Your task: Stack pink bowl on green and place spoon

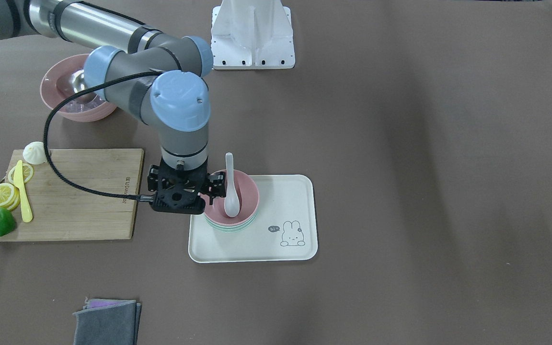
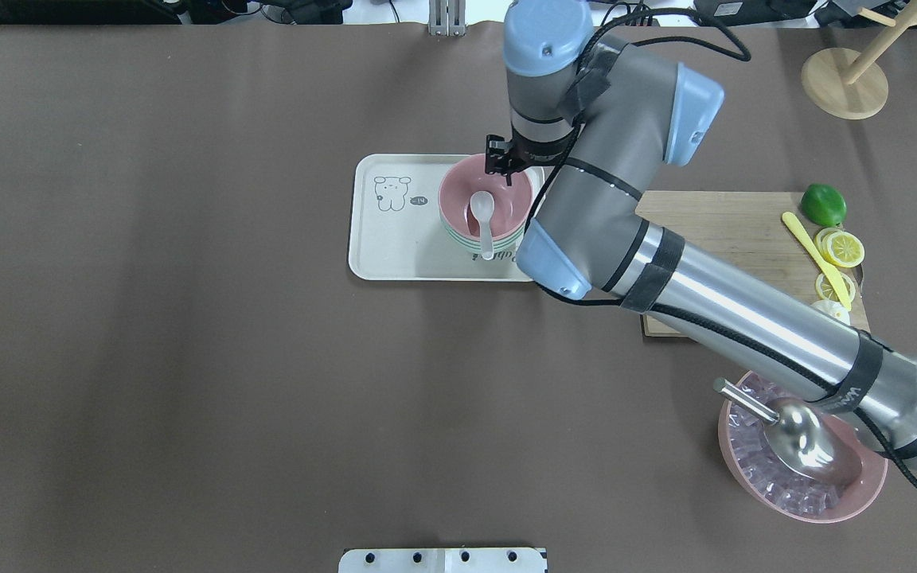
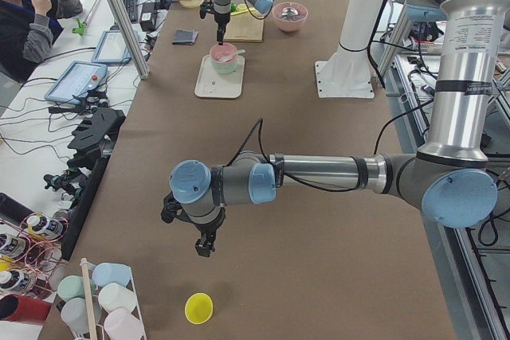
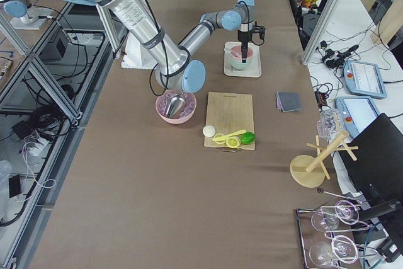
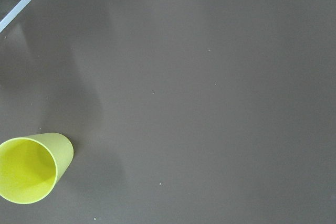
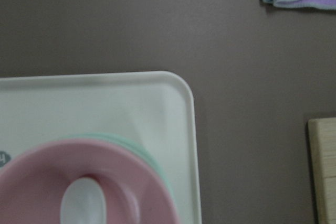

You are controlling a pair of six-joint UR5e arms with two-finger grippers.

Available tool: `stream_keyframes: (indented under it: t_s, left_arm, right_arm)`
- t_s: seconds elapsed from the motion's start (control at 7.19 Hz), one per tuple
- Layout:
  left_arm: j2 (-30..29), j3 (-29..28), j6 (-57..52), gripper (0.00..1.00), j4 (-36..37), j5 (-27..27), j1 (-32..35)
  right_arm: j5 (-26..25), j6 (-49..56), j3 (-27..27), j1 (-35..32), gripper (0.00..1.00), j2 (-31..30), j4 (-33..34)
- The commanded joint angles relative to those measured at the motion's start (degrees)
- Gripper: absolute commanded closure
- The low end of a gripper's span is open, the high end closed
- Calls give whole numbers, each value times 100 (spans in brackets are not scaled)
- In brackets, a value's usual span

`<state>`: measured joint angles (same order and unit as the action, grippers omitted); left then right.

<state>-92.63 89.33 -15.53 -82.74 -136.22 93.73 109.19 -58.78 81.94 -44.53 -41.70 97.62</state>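
The pink bowl sits nested in the green bowl on the white tray. The white spoon lies in the pink bowl with its handle over the rim toward the robot, free of any gripper. My right gripper hangs just above the bowl's rim on the cutting-board side; its jaws look open and empty. The overhead view shows the gripper, bowl and spoon. My left gripper shows only in the exterior left view, empty, and I cannot tell whether it is open or closed.
A cutting board with a lime, lemon slices, a yellow knife and a bun lies beside the tray. A pink bowl of ice with a metal scoop stands near the robot. A grey cloth lies near the operators' edge. A yellow cup lies by the left gripper.
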Motion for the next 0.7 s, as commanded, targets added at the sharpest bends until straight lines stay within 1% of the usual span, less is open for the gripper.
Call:
stream_keyframes:
  t_s: [0.0,0.14,0.28,0.42,0.56]
  left_arm:
    - [156,452,1039,1,3,-19,-4]
    - [166,698,1443,1,3,-2,-4]
    - [166,770,1439,1,3,7,5]
    - [184,770,1439,1,3,-19,-4]
    - [210,770,1421,1,-23,-10,-4]
  right_arm:
    - [435,164,529,-842,0,-947,-487]
    - [1185,869,603,-1517,0,-1389,-664]
    - [1514,1738,943,-2028,0,-1933,-701]
    - [1640,2443,1277,-2599,0,-2478,-692]
    - [1954,3337,1306,-3127,0,-2988,-692]
